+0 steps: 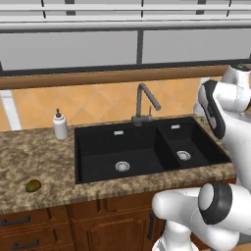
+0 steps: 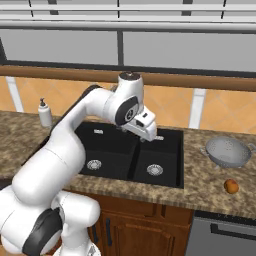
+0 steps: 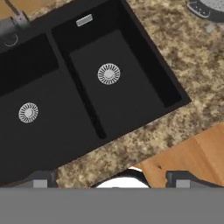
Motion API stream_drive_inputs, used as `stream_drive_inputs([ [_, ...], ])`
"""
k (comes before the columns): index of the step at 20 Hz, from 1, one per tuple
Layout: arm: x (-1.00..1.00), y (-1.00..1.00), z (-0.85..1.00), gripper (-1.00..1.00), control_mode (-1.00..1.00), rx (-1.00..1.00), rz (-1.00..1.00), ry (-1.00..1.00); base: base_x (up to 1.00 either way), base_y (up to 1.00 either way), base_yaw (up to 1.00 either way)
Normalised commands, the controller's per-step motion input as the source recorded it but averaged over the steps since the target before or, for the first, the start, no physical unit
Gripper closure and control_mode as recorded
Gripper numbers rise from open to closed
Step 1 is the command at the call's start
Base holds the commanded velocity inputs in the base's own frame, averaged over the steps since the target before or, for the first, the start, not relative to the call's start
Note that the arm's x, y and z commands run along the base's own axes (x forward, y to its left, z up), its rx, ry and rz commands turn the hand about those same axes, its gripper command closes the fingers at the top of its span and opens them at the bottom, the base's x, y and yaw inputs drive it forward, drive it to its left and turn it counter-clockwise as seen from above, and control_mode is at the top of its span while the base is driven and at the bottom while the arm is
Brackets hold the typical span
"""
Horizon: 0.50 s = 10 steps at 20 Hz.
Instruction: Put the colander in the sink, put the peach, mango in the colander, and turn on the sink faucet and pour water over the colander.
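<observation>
Your gripper (image 3: 111,177) hangs empty above the sink (image 3: 131,113), its two tips spread wide apart at the bottom of the hand view. Directly under it are the two black basins, both bare apart from their silver drains. Off to the right, the colander (image 2: 229,152) sits upright on the tabletop (image 2: 200,185), well apart from the sink's edge. It is thin perforated metal, so expect it to be light, rigid and a little slick; a pinch on the rim wall or one of the small side handles should hold better than trying to span the bowl. Near it, closer to the front edge, lies the peach (image 2: 231,186), round and likely to roll. Away on the left side of the tabletop rests the mango (image 1: 33,186). Behind the divider stands the sink faucet (image 1: 144,104), with no water running.
</observation>
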Motion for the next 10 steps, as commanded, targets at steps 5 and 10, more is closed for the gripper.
stream_drive_inputs([
  [5,-0.03,-1.00,-0.39,-1.00,-1.00,0.04,-0.40,0.05,0.00,0.00,0.00],
  [10,-0.07,-1.00,-0.20,-1.00,-1.00,0.10,-0.33,0.00,0.00,0.00,0.00],
])
